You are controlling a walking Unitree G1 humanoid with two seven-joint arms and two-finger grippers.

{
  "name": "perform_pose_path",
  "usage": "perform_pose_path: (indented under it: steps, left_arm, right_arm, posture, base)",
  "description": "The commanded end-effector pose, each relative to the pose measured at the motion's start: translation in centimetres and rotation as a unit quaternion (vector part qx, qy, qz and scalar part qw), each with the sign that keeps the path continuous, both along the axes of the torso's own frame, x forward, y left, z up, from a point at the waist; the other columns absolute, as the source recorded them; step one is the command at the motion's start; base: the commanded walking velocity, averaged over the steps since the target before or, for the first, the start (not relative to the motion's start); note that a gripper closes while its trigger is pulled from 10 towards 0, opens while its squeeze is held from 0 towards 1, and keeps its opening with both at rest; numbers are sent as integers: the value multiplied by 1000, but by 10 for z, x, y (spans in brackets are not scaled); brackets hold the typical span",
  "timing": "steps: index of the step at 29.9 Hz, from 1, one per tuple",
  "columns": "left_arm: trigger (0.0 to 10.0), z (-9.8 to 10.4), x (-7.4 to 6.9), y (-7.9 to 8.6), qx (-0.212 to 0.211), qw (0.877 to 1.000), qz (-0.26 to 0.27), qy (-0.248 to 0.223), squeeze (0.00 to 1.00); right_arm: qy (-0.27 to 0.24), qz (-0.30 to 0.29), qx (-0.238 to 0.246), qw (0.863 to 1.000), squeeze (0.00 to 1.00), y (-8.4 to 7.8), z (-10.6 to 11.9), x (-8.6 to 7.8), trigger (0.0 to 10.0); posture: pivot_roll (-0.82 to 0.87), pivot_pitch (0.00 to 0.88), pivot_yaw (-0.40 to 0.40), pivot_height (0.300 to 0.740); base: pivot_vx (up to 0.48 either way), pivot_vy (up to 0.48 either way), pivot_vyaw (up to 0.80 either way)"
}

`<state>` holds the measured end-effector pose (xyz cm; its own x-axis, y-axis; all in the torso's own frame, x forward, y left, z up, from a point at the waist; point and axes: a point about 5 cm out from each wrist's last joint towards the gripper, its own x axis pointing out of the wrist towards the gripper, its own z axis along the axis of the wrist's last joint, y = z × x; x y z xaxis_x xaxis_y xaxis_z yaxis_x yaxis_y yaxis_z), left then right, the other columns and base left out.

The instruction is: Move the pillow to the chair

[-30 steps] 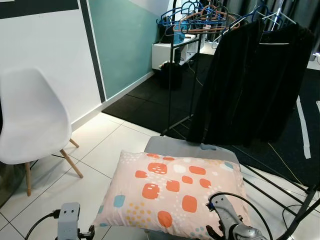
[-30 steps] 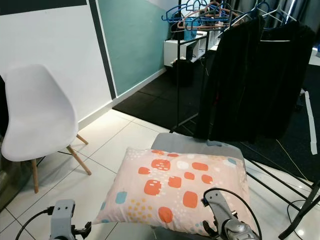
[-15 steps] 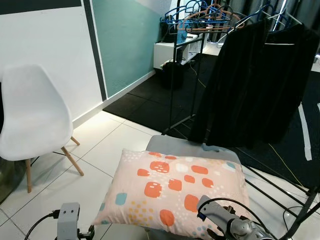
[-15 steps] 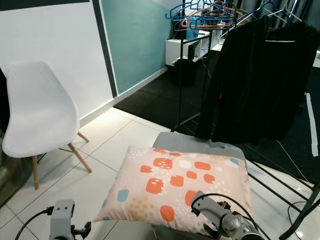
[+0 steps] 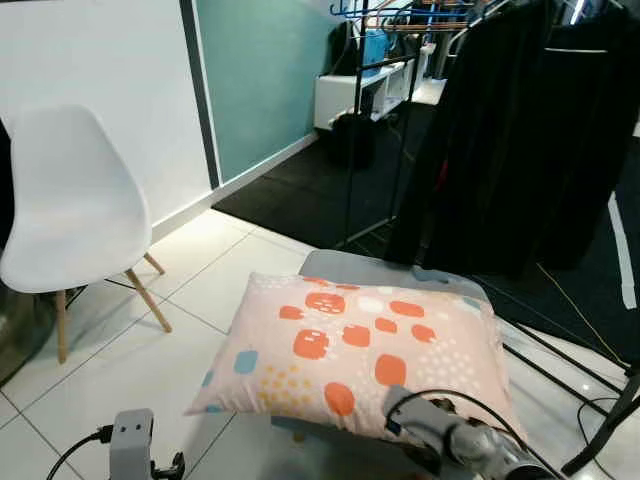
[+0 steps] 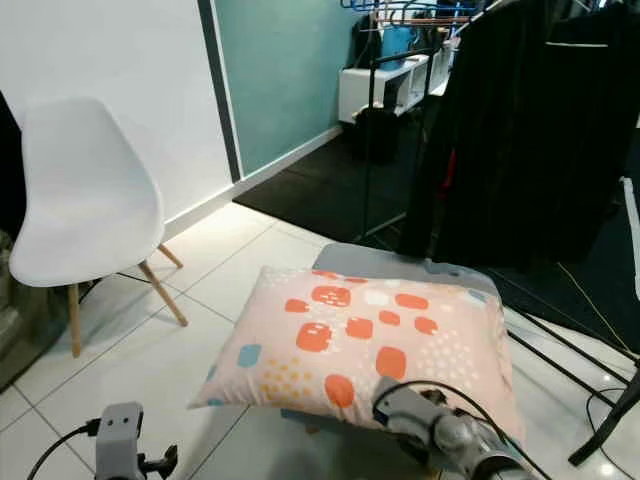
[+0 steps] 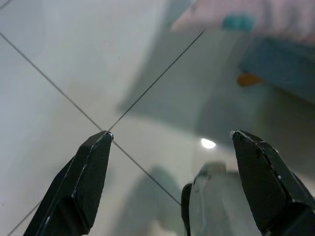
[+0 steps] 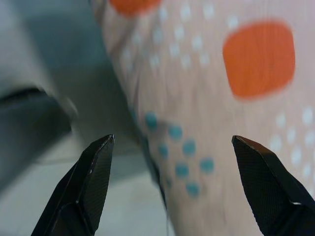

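The pillow, pale pink with orange squares and small dots, lies flat on a low grey seat straight ahead. A white shell chair on wooden legs stands to the left against the wall, its seat bare. My right arm reaches in low at the pillow's near right edge. In the right wrist view my right gripper is open, with the pillow's edge close in front of its fingers. My left gripper is open over the tiled floor, and a pillow corner lies beyond it.
A clothes rack hung with black garments stands behind the seat, and its metal legs spread across the floor at the right. White tiles run between the seat and the chair. A black mat covers the far floor.
The camera has tilted and shifted a little. My right arm has swung lower and to the left, to the pillow's near edge. The pillow and the chair have stayed put.
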<state>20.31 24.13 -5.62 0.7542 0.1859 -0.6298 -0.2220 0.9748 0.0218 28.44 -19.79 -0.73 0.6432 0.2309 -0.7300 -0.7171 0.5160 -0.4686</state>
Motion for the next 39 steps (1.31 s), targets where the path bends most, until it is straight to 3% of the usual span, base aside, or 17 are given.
perform_pose_path:
  steps: [1,6,10,15,17,19,25,35,39]
  left_arm:
    - [10000,0,0,0,0,1000,0,-2,0]
    - [10000,0,0,1,0,1000,-1,-2,0]
    - [10000,1,0,1,1,1000,-2,-2,0]
    - [10000,2,2,2,1,1000,-4,-4,0]
    - [10000,2,3,2,2,1000,-4,-7,0]
    - [10000,2,3,2,2,1000,-4,-7,0]
    - [10000,3,3,2,2,1000,-5,-10,0]
    - [10000,3,3,1,1,1000,-7,-12,0]
    - [10000,3,2,1,0,1000,-8,-12,0]
  right_arm:
    - [-2,6,6,1000,0,3,0,0,10000]
    - [2,61,-38,997,0,6,1,2,10000]
    - [8,77,-47,996,0,8,2,2,10000]
    - [-11,108,-100,989,0,7,6,7,10000]
    - [-48,111,-134,984,0,6,10,12,10000]
    - [-48,111,-134,984,0,6,10,12,10000]
    - [-156,138,-196,958,0,5,20,20,10000]
    - [-235,142,-241,931,0,4,27,23,10000]
    - [-261,108,-283,917,0,-8,32,30,10000]
  posture:
    - [-162,35,-39,596]
    - [-161,44,-37,576]
    - [-163,56,-36,566]
    - [-163,64,-36,551]
    - [-161,88,-38,541]
    - [-161,88,-38,541]
    - [-156,101,-50,517]
    - [-155,112,-54,512]
    - [-157,113,-49,512]
  base:
    - [0,0,0]
    - [0,0,0]
    - [0,0,0]
    - [0,0,0]
    - [0,0,0]
    - [0,0,0]
    - [0,0,0]
    - [0,0,0]
    - [0,0,0]
